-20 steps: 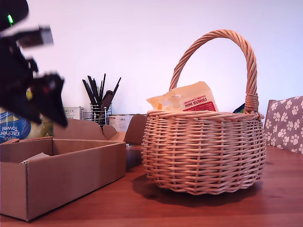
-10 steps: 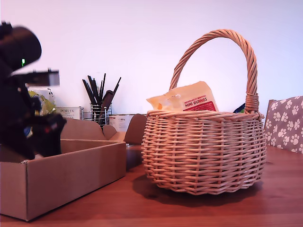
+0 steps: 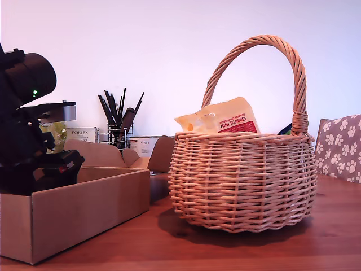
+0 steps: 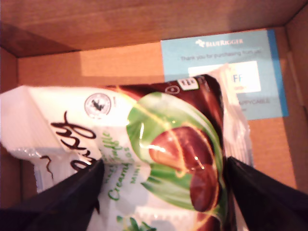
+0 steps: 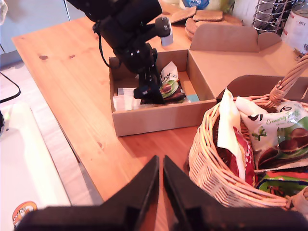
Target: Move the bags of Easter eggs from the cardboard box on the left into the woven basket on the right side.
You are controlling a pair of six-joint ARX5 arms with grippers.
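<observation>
My second gripper (image 5: pixel 160 180) hangs idle over the counter (image 5: pixel 72 86), jaws closed on nothing. Just past it, the woven basket (image 5: pixel 211 168) already holds several bags (a Mini Bunnies pouch (image 3: pixel 228 119) pokes above the rim). Farther off, my first gripper (image 4: pixel 161 192) sits inside the cardboard box (image 5: pixel 149 120), jaws spread either side of a green-and-brown egg bag (image 4: pixel 159 159), not yet clamped. That one seems the last left.

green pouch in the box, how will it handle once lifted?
The green pouch looks glossy, so probably slippery between the fingers of my first claw. Its crinkled film suggests it will flop. Likely light for its size.
</observation>
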